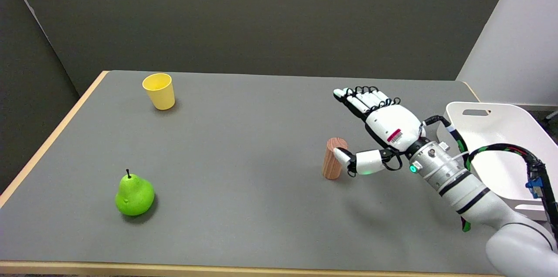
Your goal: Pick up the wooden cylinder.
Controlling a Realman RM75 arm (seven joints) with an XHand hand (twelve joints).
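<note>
Wooden cylinder [335, 158]: upright, right of table centre.
Right hand [383, 126]: fingers spread, holding nothing, thumb in front of cylinder's right side.

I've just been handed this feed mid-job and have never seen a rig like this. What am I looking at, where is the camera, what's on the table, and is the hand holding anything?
There is one picture, from a camera above the table's near side, looking down and across the grey table. The white arm entering from the lower right is the robot's right arm, ending in a black-and-white right hand with several fingers. On the table stand a yellow cup, a green pear and an upright wooden cylinder, the thing to pick up. A white bin sits at the right edge. The hand holds nothing yet: its thumb hovers in front of the cylinder's side, while the other fingers are stretched out above and beyond it.
</note>
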